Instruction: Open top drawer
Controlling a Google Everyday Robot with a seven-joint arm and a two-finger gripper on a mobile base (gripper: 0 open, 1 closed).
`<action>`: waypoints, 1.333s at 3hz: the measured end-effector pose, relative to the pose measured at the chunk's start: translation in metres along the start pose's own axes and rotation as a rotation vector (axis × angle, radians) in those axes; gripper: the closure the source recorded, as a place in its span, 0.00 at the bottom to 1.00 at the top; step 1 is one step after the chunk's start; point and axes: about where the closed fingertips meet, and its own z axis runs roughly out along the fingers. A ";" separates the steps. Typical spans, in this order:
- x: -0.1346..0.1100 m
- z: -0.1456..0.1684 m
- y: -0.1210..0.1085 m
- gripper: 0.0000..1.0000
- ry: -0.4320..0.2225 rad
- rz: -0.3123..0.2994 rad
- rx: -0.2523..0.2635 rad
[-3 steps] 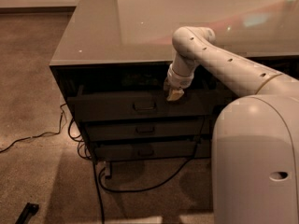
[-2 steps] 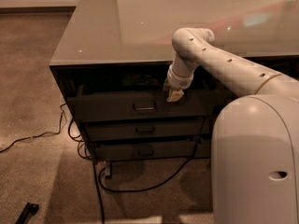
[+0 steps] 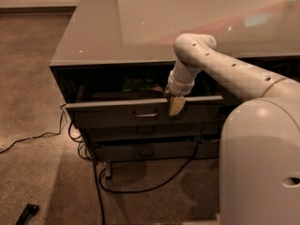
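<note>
The top drawer (image 3: 117, 117) is a wide dark drawer under the grey counter top. It is pulled partly out, its lighter upper rim showing, with a small pull handle (image 3: 145, 113) at the centre of its front. My gripper (image 3: 175, 102) hangs from the white arm and sits on the drawer's upper edge, just right of the handle. One tan finger (image 3: 177, 106) lies over the front face. Inside the drawer it is dark, with some green and dark items at the back.
Two shallower dark drawers (image 3: 145, 130) sit shut below. The glossy counter top (image 3: 140, 27) overhangs them. Black cables (image 3: 98, 182) trail over the brown carpet at left and under the cabinet. My white base (image 3: 260, 163) fills the lower right.
The top drawer has slid outward toward me, and my gripper has moved out with its front edge.
</note>
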 end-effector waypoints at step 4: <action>-0.006 0.025 0.089 0.19 -0.035 0.075 -0.106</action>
